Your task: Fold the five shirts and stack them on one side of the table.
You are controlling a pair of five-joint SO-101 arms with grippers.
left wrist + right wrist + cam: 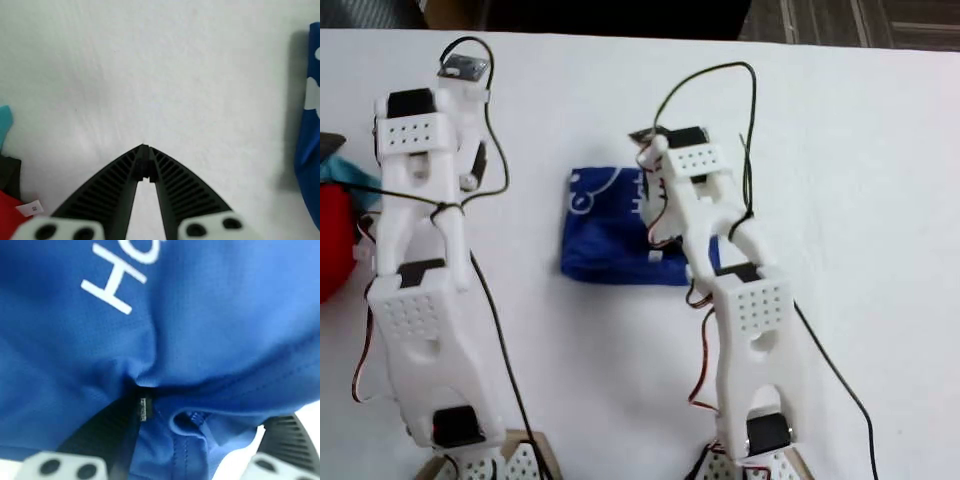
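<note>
A folded blue shirt [610, 235] with white print lies mid-table. My right gripper [645, 195] is down on the shirt's right part. In the right wrist view the blue shirt [200, 315] bunches between the two fingers of the right gripper [205, 420], which stand well apart, so it is open. My left gripper [475, 165] hangs over bare table to the left of the shirt. In its own view the left gripper [145, 155] is shut on nothing, and the blue shirt's edge [307, 125] shows to one side.
A heap of other shirts lies at the table's left edge: red [332, 235], teal [340, 170] and black [328, 143]. The white table [860, 150] has free room on its right half and along the back.
</note>
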